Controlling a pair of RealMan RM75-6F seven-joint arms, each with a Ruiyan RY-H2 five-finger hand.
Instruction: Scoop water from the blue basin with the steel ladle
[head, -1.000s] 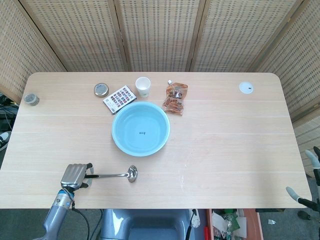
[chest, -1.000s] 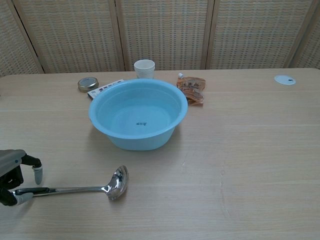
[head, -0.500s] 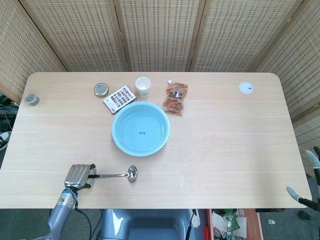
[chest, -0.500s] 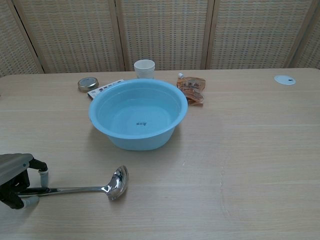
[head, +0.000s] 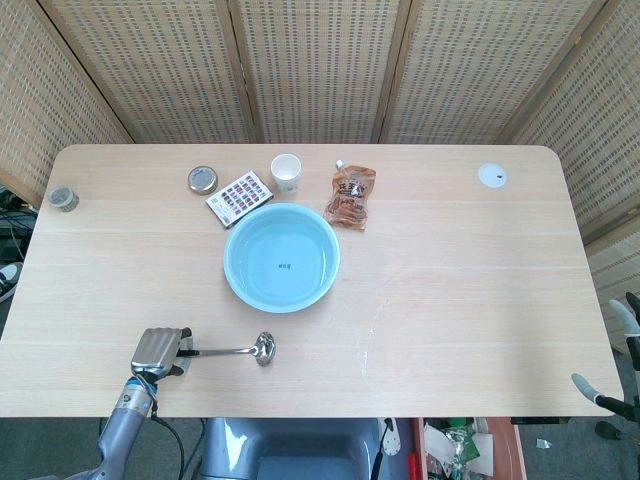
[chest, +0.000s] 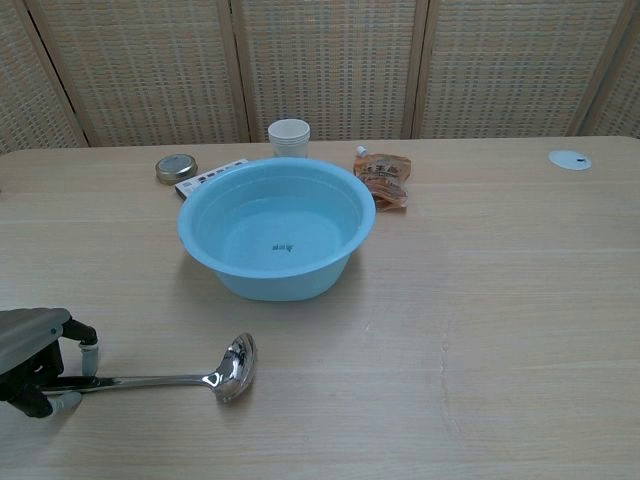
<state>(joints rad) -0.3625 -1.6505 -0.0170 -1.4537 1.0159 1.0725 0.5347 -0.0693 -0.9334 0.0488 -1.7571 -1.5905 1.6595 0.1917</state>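
The blue basin (head: 282, 258) (chest: 276, 238) holds water and stands mid-table. The steel ladle (head: 240, 349) (chest: 170, 377) lies flat on the table in front of it, bowl to the right, handle pointing left. My left hand (head: 156, 350) (chest: 30, 350) is at the handle's end. Its fingers (chest: 88, 352) reach down on both sides of the handle and grip it. The ladle rests on the wood. Only the spread fingers of my right hand (head: 615, 390) show, off the table's right edge, with nothing in them.
Behind the basin stand a white cup (head: 286, 172), a card of coloured squares (head: 239, 196), a round tin (head: 202, 179) and an orange pouch (head: 351, 196). A small jar (head: 63, 198) sits at the far left, a white disc (head: 491, 176) at the far right.
My left hand has slid a little to the right along the ladle's handle. The ladle and basin have not moved.
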